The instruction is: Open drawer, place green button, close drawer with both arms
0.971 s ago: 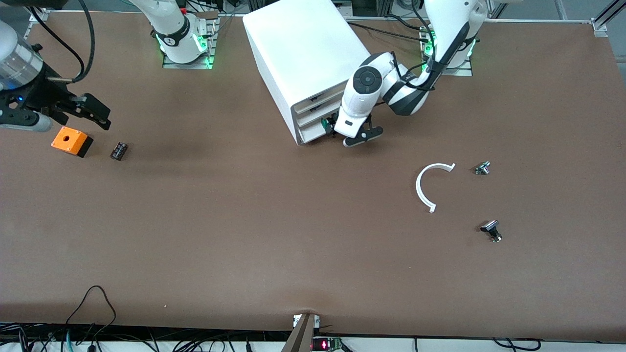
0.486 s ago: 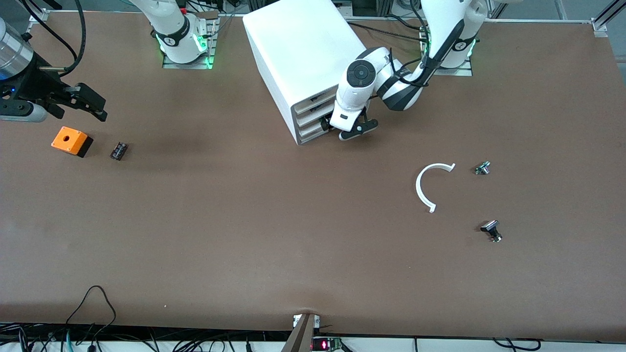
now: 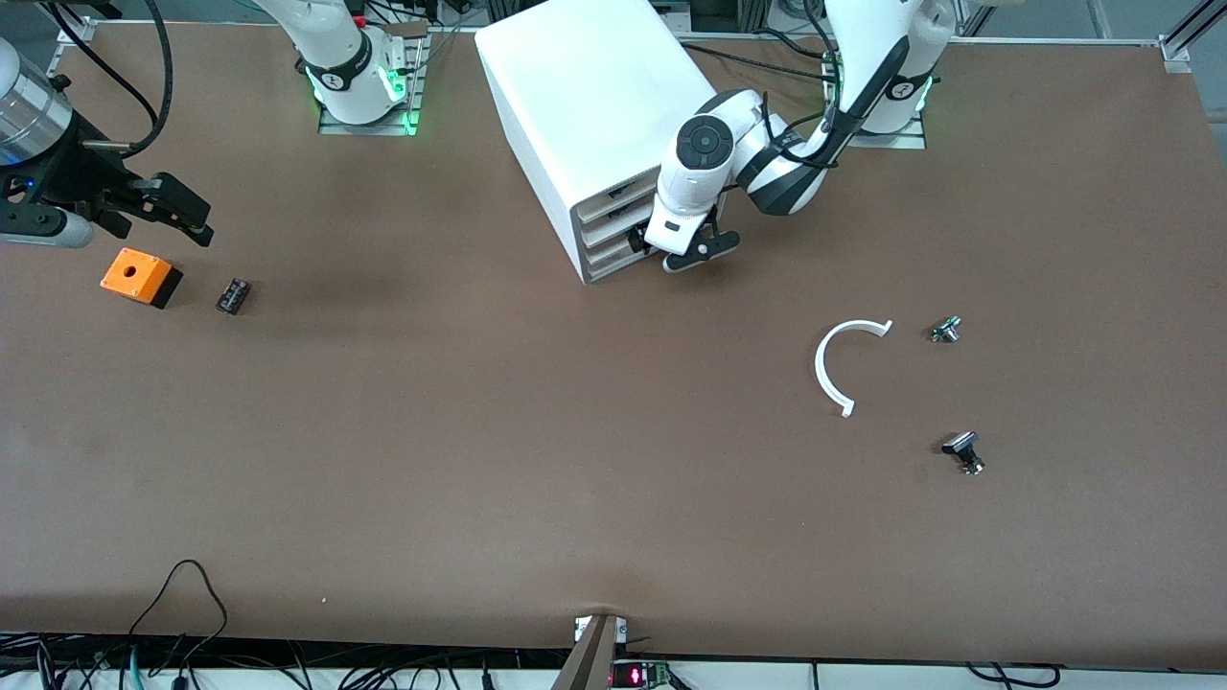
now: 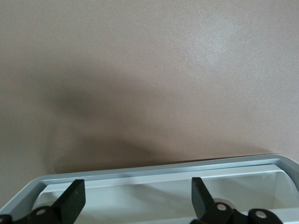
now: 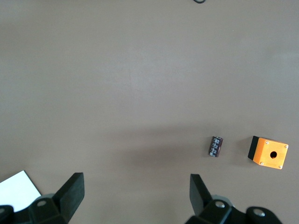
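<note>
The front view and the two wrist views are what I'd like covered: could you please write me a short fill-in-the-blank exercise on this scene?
1. The left gripper is at the front of the white ____.
2. The box with a hole near the right gripper is coloured ____.
3. The right gripper's fingers are spread ____.
4. The white curved strip lies toward the ____ arm's end of the table.

Missing words: cabinet; orange; open; left

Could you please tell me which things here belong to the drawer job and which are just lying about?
Job: cabinet; its shut drawers, by the open left gripper; right gripper, open, waiting over the table near the orange box. Button not in sight.
Lying about: orange box, small black part, white curved strip, two small metal parts.
</note>
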Tool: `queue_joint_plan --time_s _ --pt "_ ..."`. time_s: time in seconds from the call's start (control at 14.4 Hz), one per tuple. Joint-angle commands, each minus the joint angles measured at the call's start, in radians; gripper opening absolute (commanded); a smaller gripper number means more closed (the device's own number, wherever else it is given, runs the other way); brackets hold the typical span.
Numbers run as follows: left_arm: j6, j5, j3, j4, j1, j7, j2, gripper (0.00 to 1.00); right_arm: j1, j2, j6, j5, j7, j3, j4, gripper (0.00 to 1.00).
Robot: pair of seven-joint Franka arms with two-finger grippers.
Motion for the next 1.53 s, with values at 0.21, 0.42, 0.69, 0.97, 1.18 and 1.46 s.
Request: queue_joint_plan --time_s 0.21,0.42,0.69,0.97,1.18,1.46 --pt "-0.032 0.024 -0.023 0.027 0.125 0.147 -0.029 1.00 -0.017 -0.011 0.012 0.003 0.002 0.014 -0.012 1.00" --pt "-0.117 0.024 -0.023 0.096 0.211 0.262 -0.043 1.00 -0.017 -0.013 0.009 0.003 -0.014 0.014 -0.006 1.00" --pt "-0.574 0.025 -0.014 0.355 0.259 0.420 -0.062 1.00 -0.018 -0.011 0.012 0.006 -0.077 0.008 -0.004 1.00" --pt "-0.844 0.030 -0.014 0.555 0.368 0.611 -0.068 1.00 -0.020 -0.011 0.003 0.014 -0.075 -0.005 -0.004 1.00" --pt "-1.003 0.071 -0.016 0.699 0.457 0.817 -0.080 1.00 -0.018 -0.011 0.001 0.015 -0.069 -0.006 -0.004 1.00" --pt "-1.112 0.056 -0.030 0.811 0.616 1.141 -0.088 1.00 -0.020 -0.011 -0.008 0.012 -0.097 -0.015 0.008 1.00"
